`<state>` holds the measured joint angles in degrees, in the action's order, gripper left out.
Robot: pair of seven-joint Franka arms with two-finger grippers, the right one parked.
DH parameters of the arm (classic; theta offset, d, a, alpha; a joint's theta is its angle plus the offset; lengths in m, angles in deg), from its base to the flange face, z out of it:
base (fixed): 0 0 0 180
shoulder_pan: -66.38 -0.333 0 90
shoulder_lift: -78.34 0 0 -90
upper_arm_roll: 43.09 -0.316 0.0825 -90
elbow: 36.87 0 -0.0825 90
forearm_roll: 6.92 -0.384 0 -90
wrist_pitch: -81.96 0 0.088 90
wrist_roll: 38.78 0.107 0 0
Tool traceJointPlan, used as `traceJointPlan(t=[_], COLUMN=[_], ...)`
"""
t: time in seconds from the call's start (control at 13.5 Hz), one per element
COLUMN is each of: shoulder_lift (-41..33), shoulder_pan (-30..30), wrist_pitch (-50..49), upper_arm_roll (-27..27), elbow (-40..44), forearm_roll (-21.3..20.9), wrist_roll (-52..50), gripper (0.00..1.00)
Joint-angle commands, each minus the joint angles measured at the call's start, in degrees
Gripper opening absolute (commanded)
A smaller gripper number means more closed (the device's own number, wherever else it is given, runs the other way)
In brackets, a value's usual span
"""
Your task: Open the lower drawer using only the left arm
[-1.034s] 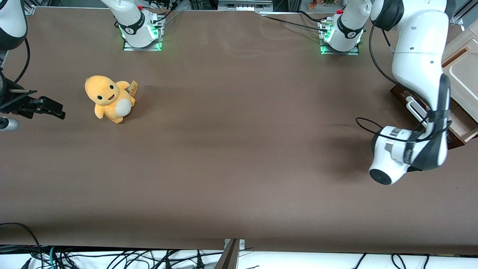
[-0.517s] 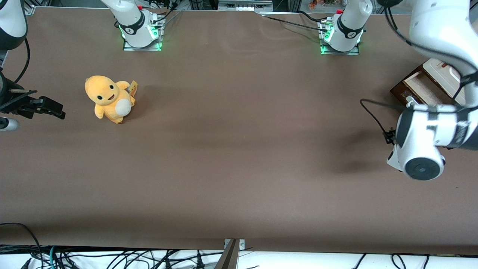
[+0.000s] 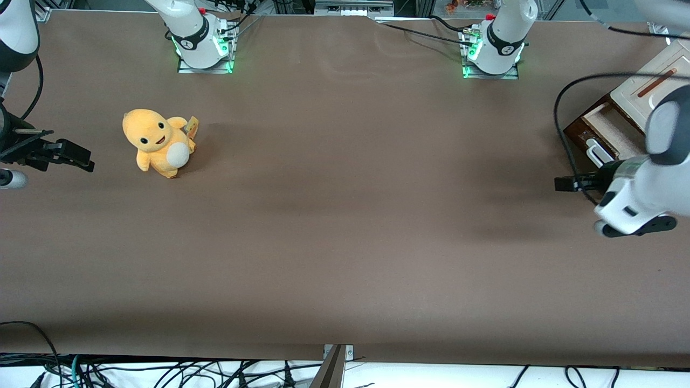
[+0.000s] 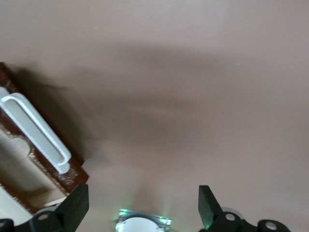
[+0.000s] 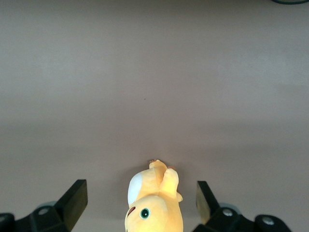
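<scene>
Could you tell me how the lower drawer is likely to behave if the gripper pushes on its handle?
The lower drawer looks rigid wood and already stands open, so it would probably slide shut. Its white handle seems stiff. The gripper is open above the table.

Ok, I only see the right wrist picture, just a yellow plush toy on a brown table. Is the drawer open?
Observer: Yes. The shallow reddish-brown wooden lower drawer sticks out of the cream cabinet, and its tan inside shows.
Operator: Where's the left arm's black gripper?
Observer: The gripper hangs over the brown table in front of the drawer, apart from its long white bar handle.
Operator: Are its fingers holding something?
Observer: No. The fingers are spread wide with nothing between them.
</scene>
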<state>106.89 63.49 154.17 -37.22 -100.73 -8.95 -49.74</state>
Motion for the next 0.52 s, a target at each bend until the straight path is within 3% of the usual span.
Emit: traceJointPlan(t=[0.0,0.22,0.44], shoulder_lift=[-6.9,-17.7,-24.41], shoulder_pan=[-0.1,1.13,3.4], wrist_pitch=[5.72,16.27,22.26], upper_arm_roll=[-0.33,-0.77,-4.09], elbow=[-3.18,-19.4,-29.9], forearm_roll=[4.4,4.58,4.5], wrist_roll=[4.08,12.7,12.8], gripper=[1.0,1.0,1.0])
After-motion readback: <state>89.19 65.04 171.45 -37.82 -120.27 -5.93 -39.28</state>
